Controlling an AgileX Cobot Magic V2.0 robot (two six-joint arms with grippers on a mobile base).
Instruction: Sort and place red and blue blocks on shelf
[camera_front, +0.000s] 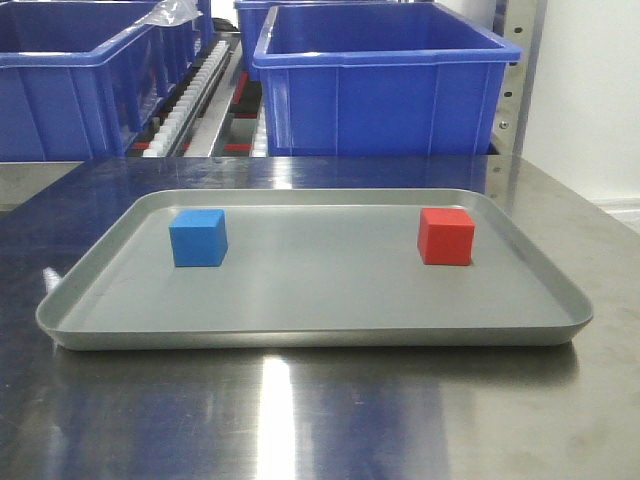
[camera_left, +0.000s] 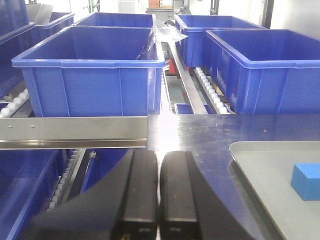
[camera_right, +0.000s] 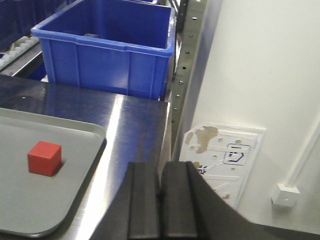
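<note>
On the grey tray (camera_front: 300, 335) the blue block (camera_front: 198, 237) sits at the left and the red block (camera_front: 446, 236) at the right, both flat on the tray floor. The left wrist view catches the blue block (camera_left: 306, 181) at its right edge; my left gripper (camera_left: 159, 156) is shut and empty, to the left of the tray (camera_left: 240, 150). My right gripper (camera_right: 161, 167) is shut and empty over the table's right edge, with the red block (camera_right: 44, 158) to its left. The shelf (camera_front: 205, 95) with white rollers rises behind the table.
Large blue bins (camera_front: 375, 85) (camera_front: 70, 90) stand on the shelf rollers behind the steel table (camera_front: 320, 420). A steel rail (camera_left: 75, 131) crosses in front of the left bin (camera_left: 92, 70). A perforated upright (camera_right: 187, 55) and a white wall (camera_right: 265, 65) lie to the right.
</note>
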